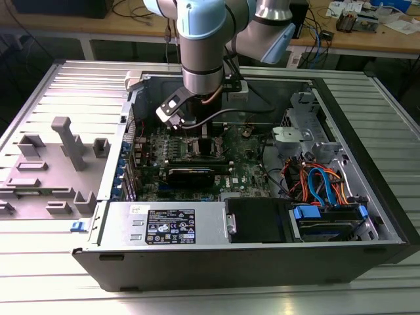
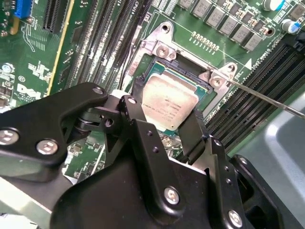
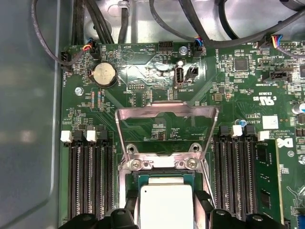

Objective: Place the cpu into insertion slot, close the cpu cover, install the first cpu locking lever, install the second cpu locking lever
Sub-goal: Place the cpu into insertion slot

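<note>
your end effector (image 2: 167,112) has its fingers drawn in on two opposite edges of the cpu (image 2: 169,102). the cpu lies flat over the insertion slot (image 3: 162,174), edges square to its rim, above centre in the exterior view. memory slots (image 3: 88,181) crowd both sides. the cpu cover (image 3: 167,111) stands swung up. you cannot tell whether the cpu is seated.

Ribbed grey metal table (image 1: 72,82) carries an open PC case (image 1: 230,266), centre to the exterior view's right. Grey fixture (image 1: 69,141) w/ upright posts lies on the exterior view's left. Small blue clip (image 1: 77,226) sits just beside the case's near corner.
</note>
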`<state>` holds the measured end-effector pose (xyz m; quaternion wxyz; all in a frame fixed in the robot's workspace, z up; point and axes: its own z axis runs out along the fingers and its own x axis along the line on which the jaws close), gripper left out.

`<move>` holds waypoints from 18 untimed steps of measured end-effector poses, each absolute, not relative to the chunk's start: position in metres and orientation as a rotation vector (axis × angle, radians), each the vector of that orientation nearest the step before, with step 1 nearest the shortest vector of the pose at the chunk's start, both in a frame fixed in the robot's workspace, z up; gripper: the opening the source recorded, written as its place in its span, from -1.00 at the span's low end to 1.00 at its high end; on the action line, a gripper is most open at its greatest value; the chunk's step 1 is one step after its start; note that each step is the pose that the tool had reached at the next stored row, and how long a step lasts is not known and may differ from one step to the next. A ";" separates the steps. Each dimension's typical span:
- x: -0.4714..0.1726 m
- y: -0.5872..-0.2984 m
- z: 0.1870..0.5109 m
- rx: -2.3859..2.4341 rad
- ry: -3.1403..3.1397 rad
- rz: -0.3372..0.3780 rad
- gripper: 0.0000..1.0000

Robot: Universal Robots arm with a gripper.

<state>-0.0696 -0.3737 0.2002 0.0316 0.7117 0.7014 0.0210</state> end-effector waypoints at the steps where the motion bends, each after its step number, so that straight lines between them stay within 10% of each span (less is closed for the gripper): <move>1: -0.070 -0.374 0.200 2.192 2.161 0.065 0.09; 18: -0.070 -0.373 0.198 2.195 2.161 0.070 0.09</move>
